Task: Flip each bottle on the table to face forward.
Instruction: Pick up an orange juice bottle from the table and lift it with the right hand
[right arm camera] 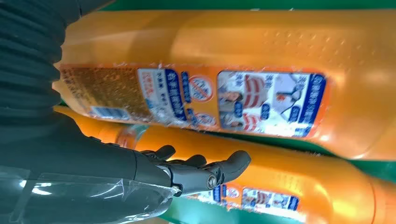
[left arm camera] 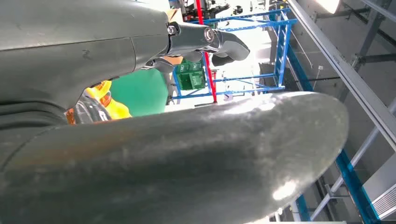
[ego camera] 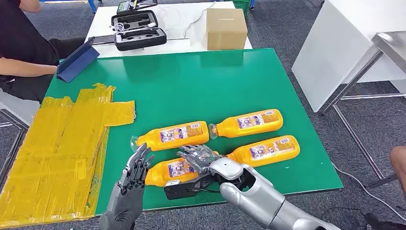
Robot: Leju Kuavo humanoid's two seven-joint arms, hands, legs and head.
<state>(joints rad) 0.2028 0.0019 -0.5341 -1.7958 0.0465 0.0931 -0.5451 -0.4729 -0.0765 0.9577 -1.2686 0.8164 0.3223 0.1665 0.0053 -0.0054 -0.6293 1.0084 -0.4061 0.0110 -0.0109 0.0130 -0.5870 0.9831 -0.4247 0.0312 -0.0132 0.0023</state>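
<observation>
While your right hand (ego camera: 197,157) rests spread-fingered on the nearest bottle (ego camera: 173,171) and the left hand (ego camera: 135,168) hovers open, expect rolling into the neighbouring bottle (ego camera: 265,150).

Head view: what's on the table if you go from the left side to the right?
Yellow tape patch → left hand → right hand → bottle nearest the right edge.
</observation>
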